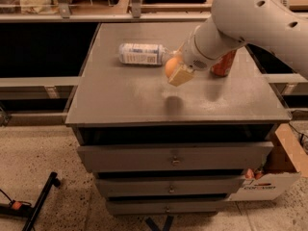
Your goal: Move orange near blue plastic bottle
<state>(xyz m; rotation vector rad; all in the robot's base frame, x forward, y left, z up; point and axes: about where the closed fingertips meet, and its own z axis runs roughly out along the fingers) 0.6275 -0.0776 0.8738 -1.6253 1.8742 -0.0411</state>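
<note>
Fingers (pixel 182 74) of the gripper (pixel 175 71) are closed around the orange (pixel 170 66), with a pale tan finger pad pressed against the fruit's lower right side. The gripper hangs over the middle of the grey tabletop (pixel 125 97), toward its far half. The white arm (pixel 250 18) comes down to it from the upper right. The orange is clear of the surface: a dark shadow (pixel 173 103) sits on the tabletop below it, apart from the fruit.

The blue plastic bottle (pixel 142 53) lies on its side on the far part of the tabletop, its cap end pointing right toward the orange. The orange is just beside that end and slightly nearer the camera; whether the two touch cannot be told.

A red soda can (pixel 224 63) stands on the tabletop to the right, partly hidden behind the arm. Below the tabletop are stacked drawers (pixel 173 157), and a cardboard box (pixel 281 160) sits on the floor at their right.
</note>
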